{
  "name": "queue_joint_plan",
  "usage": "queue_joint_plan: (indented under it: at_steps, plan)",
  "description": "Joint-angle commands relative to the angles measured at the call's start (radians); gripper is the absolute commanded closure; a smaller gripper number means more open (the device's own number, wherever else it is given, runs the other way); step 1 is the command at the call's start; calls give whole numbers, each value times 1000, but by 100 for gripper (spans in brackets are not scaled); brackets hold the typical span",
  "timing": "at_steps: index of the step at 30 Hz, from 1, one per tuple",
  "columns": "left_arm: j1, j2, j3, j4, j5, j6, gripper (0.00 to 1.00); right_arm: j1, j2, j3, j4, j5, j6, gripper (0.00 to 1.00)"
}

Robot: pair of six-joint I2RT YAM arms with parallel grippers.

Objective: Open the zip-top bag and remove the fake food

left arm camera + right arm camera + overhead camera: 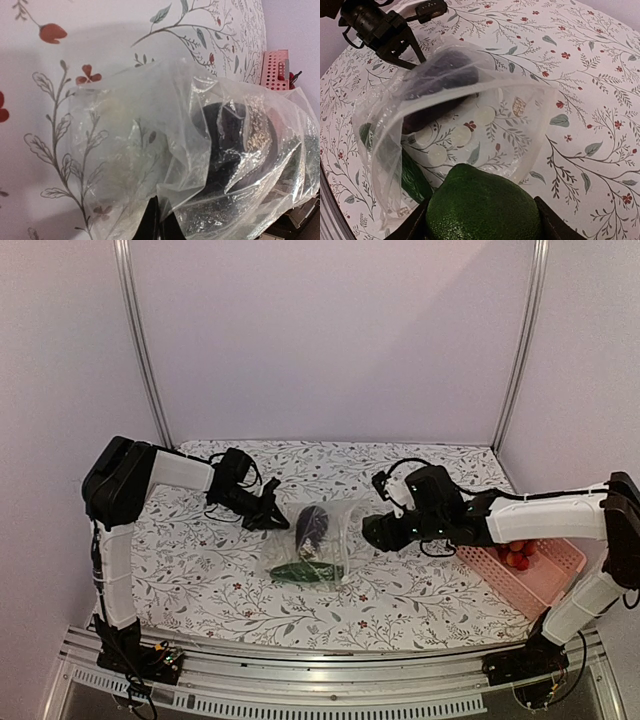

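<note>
Clamping green fruit (482, 207): right hand (372, 531), beside zip-top bag (512, 125) mouth | left hand (278, 518) pinching bag edge

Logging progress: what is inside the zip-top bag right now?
A dark purple eggplant and a long green cucumber show through the zip-top bag. Crinkled plastic and the eggplant hide whatever might lie beneath them.

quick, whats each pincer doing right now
left pincer: closed, pinching the zip-top bag
right pincer: holding a green fake fruit
</note>
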Motion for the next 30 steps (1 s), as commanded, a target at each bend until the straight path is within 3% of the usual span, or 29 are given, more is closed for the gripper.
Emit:
queue_joint_plan:
  at_steps: [1,7,16,24,30]
  plan:
    - [14,-16,10,7,-17,-8,100,-106,-133,-94,-146,-78,75,56]
    - [15,-2,28,3,1,-5,100,-299,-344,-133,-238,-95,170,54]
    - [15,3,32,-5,7,1,100,-549,-419,-133,-414,12,191,54]
    - [15,3,31,-3,5,1,100,-609,-425,-172,-515,86,297,48]
    - [16,7,31,-2,8,-1,100,-619,-468,-224,-546,147,372,35]
